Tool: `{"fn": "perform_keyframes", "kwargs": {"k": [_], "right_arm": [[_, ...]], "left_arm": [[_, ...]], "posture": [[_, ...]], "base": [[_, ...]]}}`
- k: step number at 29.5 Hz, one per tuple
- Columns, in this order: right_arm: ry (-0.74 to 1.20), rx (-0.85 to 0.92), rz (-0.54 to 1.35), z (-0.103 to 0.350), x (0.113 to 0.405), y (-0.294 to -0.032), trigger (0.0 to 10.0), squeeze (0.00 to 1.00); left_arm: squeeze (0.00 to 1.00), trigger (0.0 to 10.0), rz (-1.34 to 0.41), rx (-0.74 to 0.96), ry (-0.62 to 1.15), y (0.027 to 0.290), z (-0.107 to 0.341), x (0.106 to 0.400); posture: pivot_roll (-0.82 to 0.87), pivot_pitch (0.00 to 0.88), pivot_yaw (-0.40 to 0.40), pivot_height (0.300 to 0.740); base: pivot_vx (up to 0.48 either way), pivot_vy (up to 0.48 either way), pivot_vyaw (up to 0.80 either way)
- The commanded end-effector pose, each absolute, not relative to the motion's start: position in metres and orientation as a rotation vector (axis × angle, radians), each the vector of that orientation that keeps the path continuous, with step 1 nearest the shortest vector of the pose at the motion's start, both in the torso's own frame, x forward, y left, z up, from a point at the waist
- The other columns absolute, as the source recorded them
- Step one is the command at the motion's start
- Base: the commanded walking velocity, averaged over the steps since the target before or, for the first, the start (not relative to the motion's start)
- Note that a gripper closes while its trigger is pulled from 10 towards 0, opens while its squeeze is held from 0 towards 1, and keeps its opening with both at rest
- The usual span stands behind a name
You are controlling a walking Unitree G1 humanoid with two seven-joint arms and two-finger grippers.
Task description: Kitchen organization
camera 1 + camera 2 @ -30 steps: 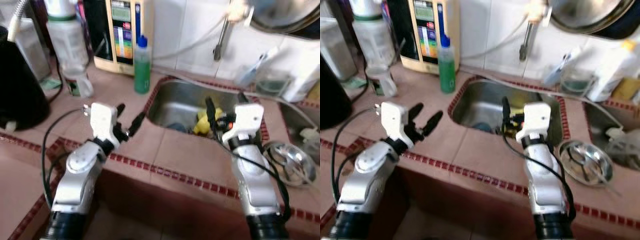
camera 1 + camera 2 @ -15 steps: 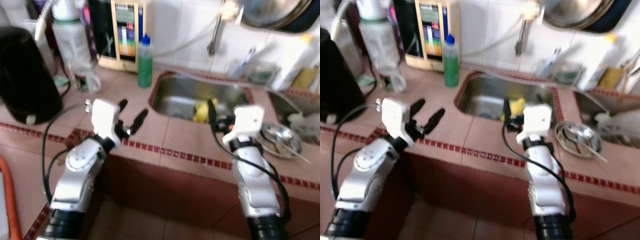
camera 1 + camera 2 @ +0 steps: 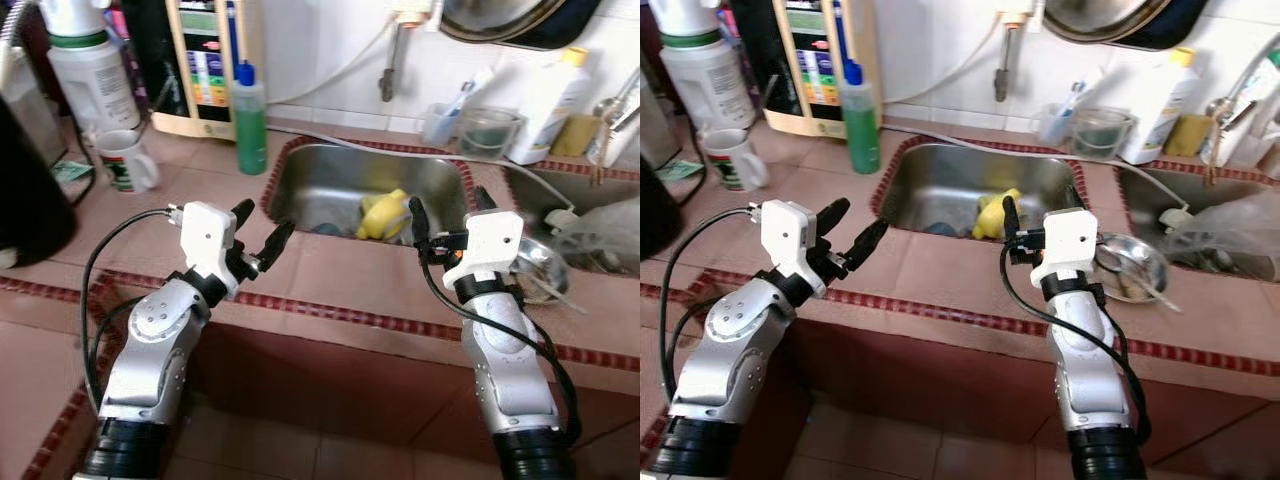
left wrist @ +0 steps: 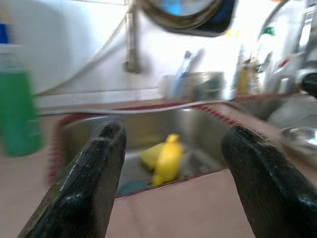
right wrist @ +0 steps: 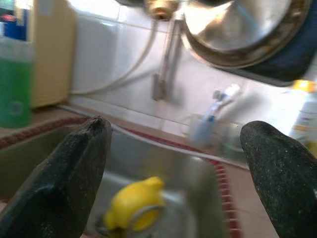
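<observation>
Yellow, rounded object lies in the sink (image 3: 330, 180) at twelve o'clock; my left gripper (image 3: 262, 237) and right gripper (image 3: 446, 212) hover wide apart; pinch its middle.

The left gripper (image 4: 171, 178) has its two black fingers (image 4: 86, 188) spread wide, with the steel sink (image 4: 198, 124) framed between them. A yellow object (image 4: 163, 158) lies in the basin. A green bottle (image 4: 17, 104) stands on the counter (image 4: 183, 208) beside the sink. Behind it, a tap (image 4: 131, 34) hangs on the tiled wall, a cup (image 4: 198, 85) near it.
</observation>
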State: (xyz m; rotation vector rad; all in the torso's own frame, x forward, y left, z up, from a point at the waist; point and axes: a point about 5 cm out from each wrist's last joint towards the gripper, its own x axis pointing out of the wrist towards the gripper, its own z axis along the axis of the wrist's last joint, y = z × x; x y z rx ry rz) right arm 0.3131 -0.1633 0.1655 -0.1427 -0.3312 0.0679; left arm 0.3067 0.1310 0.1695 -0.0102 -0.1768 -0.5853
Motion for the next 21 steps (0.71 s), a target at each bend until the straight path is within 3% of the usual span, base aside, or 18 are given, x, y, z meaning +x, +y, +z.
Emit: {"fn": "perform_keyframes", "kwargs": {"k": [1, 21], "right_arm": [[-0.345, -0.138, 0.083, 0.1690, 0.3140, -0.1583, 10.0, 0.00], [-0.341, -0.149, 0.092, 0.1673, 0.3132, -0.1558, 10.0, 0.00]], "left_arm": [[0.00, 10.0, -0.572, 0.004, -0.179, 0.1363, 0.1713, 0.3069], [0.00, 10.0, -0.582, -0.002, -0.175, 0.1359, 0.1719, 0.3063]], "posture": [[0.09, 0.000, -0.043, 0.740], [0.09, 0.000, -0.040, 0.740]], "base": [[0.000, -0.480, 0.00], [0.000, -0.480, 0.00]]}}
